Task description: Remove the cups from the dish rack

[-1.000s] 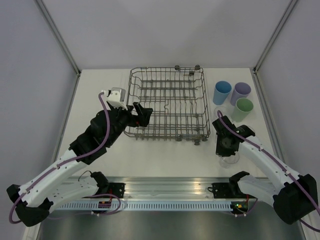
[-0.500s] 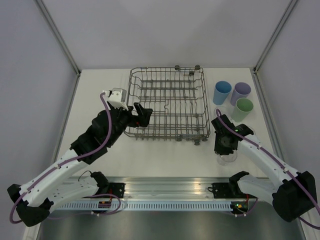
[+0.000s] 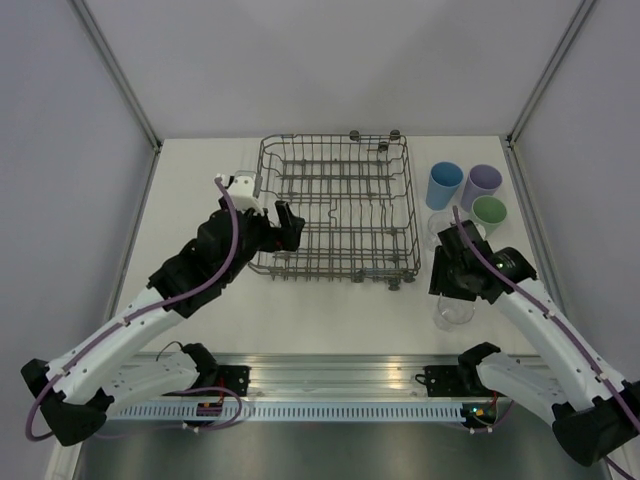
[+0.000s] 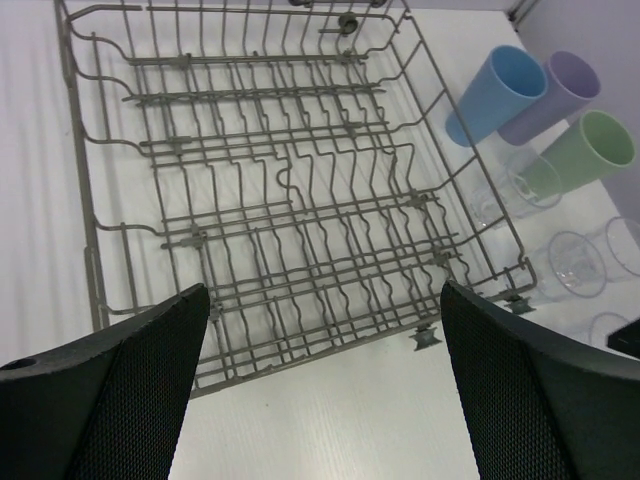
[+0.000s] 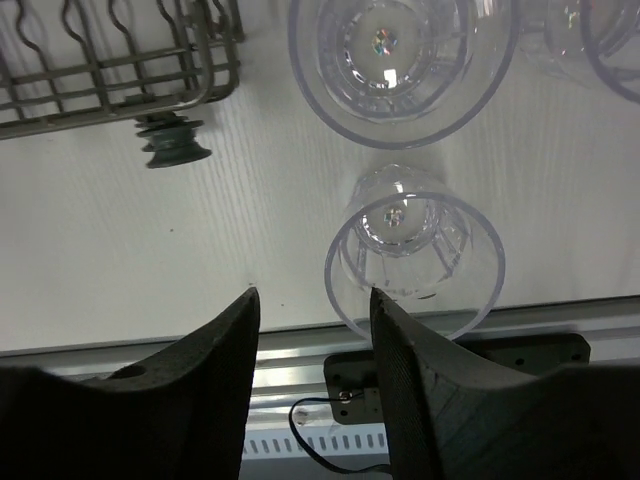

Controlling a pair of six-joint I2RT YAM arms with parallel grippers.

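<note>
Top external view: one rack (image 3: 335, 270) stands mid-worktop (image 3: 200, 180), and every cup in sight stands upright on the worktop to the rack's right.

There are three opaque cups. The blue cup (image 3: 444, 185) is just beside the rack's far right corner. The lavender cup (image 3: 481, 185) is next to it, farther from the rack. The green cup (image 3: 489, 213) is just in front of the lavender one.

The clear cups are hard to count from above, where only two read plainly. One (image 3: 437, 228) is just off the rack's right side. The other (image 3: 453, 312) is nearer the arms, off the rack's near right corner. The left wrist view shows more of them beyond that corner (image 4: 497, 197) (image 4: 570, 262) (image 4: 628, 245), with a fourth rim (image 4: 608, 325) cut by the frame edge, so probably four.

The left jaws are spread wide and hold nothing. Their fingers (image 4: 100, 380) frame the rack from its near left corner.

The right jaws stand partly open with worktop and the edge of a clear cup showing between the fingers (image 5: 200, 380). They hang above the nearest clear cup (image 5: 415, 255). Seen from that wrist, the cup sits behind one finger's tip and partly in the gap, and its rim is partly hidden by the finger. A second clear cup (image 5: 400, 50) lies beyond, and the rack's corner wheel (image 5: 172, 140) is off to the side.
</note>
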